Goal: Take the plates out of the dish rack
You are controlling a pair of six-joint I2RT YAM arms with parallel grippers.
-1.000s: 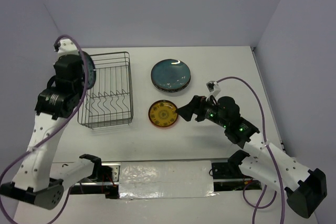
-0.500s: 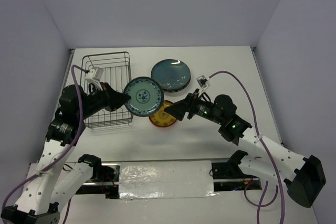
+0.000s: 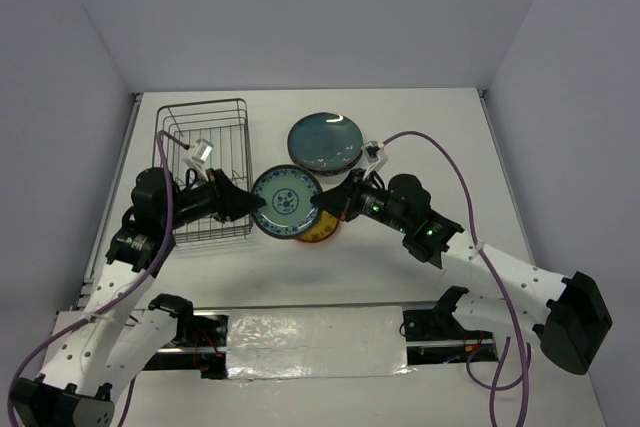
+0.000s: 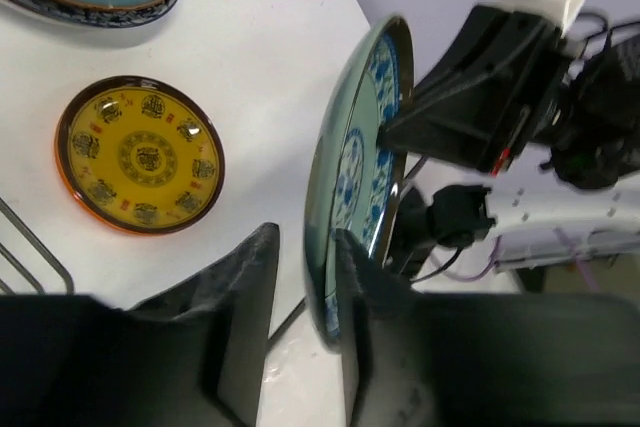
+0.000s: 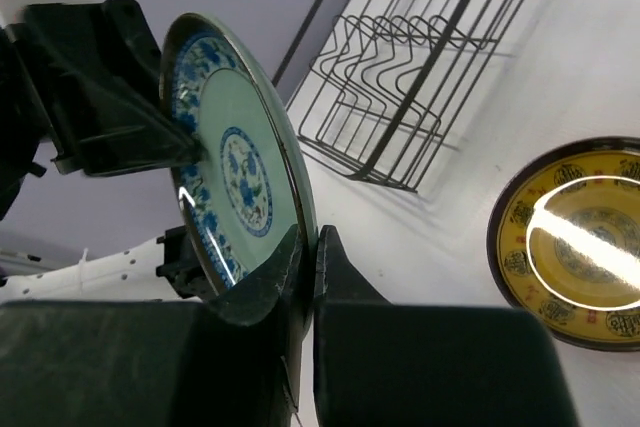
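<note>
Over white table (image 3: 430, 132), blue-patterned plate (image 3: 285, 203) between both jaws

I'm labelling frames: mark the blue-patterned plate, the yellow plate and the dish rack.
blue-patterned plate (image 3: 286, 203): top view, face centre.
yellow plate (image 4: 140, 154): left wrist view, centre.
dish rack (image 3: 203, 103): top view, far rim.

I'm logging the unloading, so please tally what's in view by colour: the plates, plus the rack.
dark teal plate, top of a stack: 1 (any beneath cannot be counted)
yellow-orange plate: 1
white-and-blue plate, pinched in the right claw: 1
silver wire dish rack: 1
Total: 4
</note>
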